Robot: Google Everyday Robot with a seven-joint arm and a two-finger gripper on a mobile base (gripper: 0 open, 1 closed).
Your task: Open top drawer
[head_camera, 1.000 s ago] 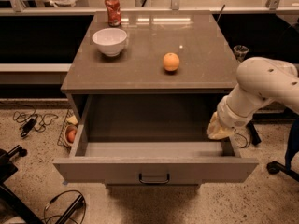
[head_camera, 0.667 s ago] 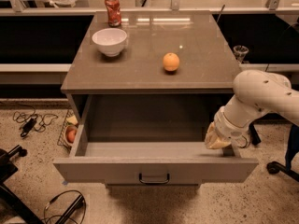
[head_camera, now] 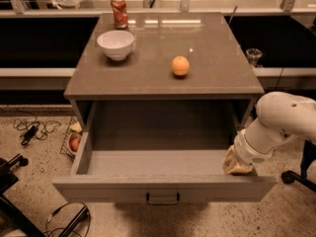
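Observation:
The top drawer (head_camera: 163, 187) of the grey-taupe cabinet stands pulled far out toward me. Its deep grey inside shows bare, and a small dark bar handle (head_camera: 162, 199) sits at the centre of its front. My gripper (head_camera: 237, 165) is at the drawer's front right corner, just inside the right wall and against the front panel. Its tip is tan and partly hidden behind the drawer front. The white arm (head_camera: 281, 122) reaches in from the right.
On the cabinet top (head_camera: 217, 63) are a white bowl (head_camera: 116, 44), a red can (head_camera: 119, 12) and an orange (head_camera: 180, 65). A wire basket with fruit (head_camera: 72, 139) and cables (head_camera: 32, 128) lie on the floor at left. A chair base (head_camera: 296, 177) is at right.
My gripper and arm have moved toward me and slightly right along the drawer's right side. The drawer looks a little further out than before.

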